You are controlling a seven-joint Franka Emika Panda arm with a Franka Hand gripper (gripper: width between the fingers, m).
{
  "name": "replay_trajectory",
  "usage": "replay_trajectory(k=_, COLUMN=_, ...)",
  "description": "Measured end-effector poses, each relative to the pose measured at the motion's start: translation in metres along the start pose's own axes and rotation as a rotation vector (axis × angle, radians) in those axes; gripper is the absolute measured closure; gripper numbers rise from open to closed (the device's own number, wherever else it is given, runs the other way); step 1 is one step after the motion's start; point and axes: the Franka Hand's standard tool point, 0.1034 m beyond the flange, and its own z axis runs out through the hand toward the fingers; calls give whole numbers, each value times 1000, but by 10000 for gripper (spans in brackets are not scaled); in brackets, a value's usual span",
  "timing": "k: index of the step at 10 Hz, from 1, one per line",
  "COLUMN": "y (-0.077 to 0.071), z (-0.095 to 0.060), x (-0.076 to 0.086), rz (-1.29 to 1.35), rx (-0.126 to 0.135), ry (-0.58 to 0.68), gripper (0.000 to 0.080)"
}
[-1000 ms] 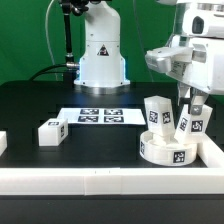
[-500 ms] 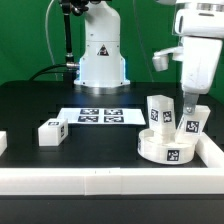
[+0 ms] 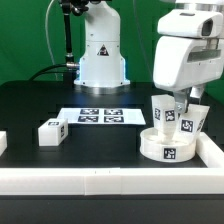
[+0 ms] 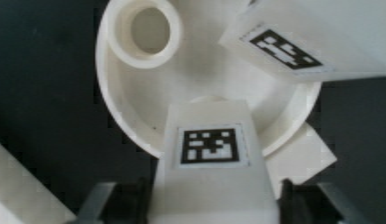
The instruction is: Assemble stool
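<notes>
- The black table carries everything. A white border rail runs along its near edge and up the exterior view's right.
- The white Panda arm rises from its base at the back, and its big wrist housing hangs over the stool parts.
- The marker board lies flat mid-table, in front of the base.
- The round seat disc sits inside the rail corner on the exterior view's right. The wrist view shows a round hole in its top.
- The gripper is lowered over a tagged leg that stands a little tilted on the seat. Its dark fingers are spread, one on each side of the leg, and seem just clear of it.
- A second leg stands on the seat beside the first.
- A loose leg lies on the table, well apart, towards the exterior view's left.
- Another white part is cut off by that edge.
</notes>
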Motion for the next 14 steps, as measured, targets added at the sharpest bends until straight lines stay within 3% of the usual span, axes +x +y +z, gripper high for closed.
replay_trajectory(k=1, y=0, z=0, x=0, rz=80, rx=0, ry=0, gripper=290)
replay_trajectory(k=2, y=0, z=0, x=0, rz=158, rx=0, ry=0, gripper=180)
replay_trajectory(k=4, y=0, z=0, x=0, rz=196, rx=0, ry=0, gripper=156)
replay_trajectory(k=6, y=6, z=-8, x=-9, rz=169, rx=4, ry=-13, gripper=151)
replay_trajectory(k=8, y=33, z=-29, x=-33, rz=113, rx=5, ry=-28, gripper=150)
replay_trajectory(k=9, y=46, z=-30, x=-41, rz=109, rx=1, ry=-28, gripper=150)
replay_trajectory(k=13, y=45, z=-27, x=-42, rz=134, rx=4, ry=-30, gripper=150)
replay_trajectory(k=14, y=50, z=-25, x=-47, rz=150, rx=4, ry=-36, gripper=150)
